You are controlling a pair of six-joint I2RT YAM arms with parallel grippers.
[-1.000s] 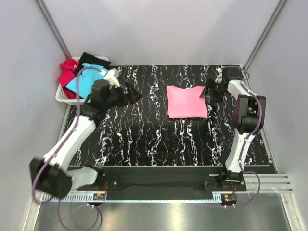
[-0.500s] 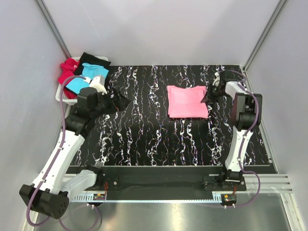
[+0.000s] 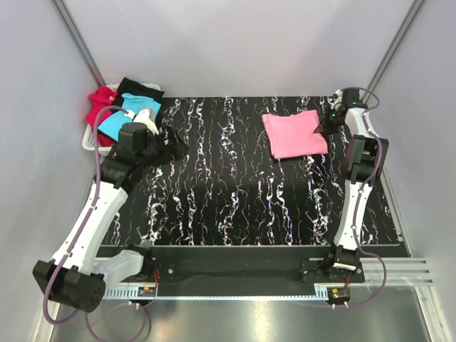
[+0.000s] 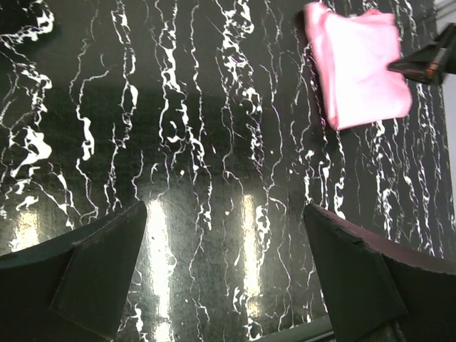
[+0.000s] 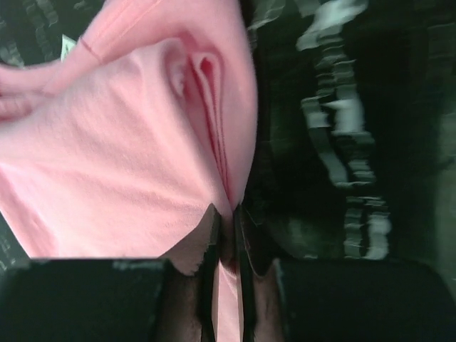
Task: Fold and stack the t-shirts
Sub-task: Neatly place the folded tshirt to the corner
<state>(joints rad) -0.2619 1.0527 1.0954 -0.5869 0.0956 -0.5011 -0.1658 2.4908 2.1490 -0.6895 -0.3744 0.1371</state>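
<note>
The folded pink t-shirt (image 3: 294, 134) lies on the black marbled table at the back right, slightly askew. My right gripper (image 3: 324, 127) is shut on its right edge. The right wrist view shows the pink t-shirt (image 5: 128, 157) bunched into a ridge that runs into the nearly touching jaws of the right gripper (image 5: 228, 214). The turquoise t-shirt (image 3: 121, 122), the red t-shirt (image 3: 100, 107) and the black t-shirt (image 3: 140, 88) are heaped in the basket at the back left. My left gripper (image 3: 174, 144) hangs open and empty just right of the basket. Its view shows the left gripper (image 4: 222, 214) over bare table and the pink t-shirt (image 4: 360, 68) far off.
A white plastic basket (image 3: 90, 144) sits against the left wall at the table's back left corner. Grey walls close in the table (image 3: 228, 192) on the left, back and right. Both arm bases stand on the near rail.
The right gripper has shut on the pink t-shirt's right edge and dragged it toward the back right. The left arm has drawn back toward the basket, still open.
</note>
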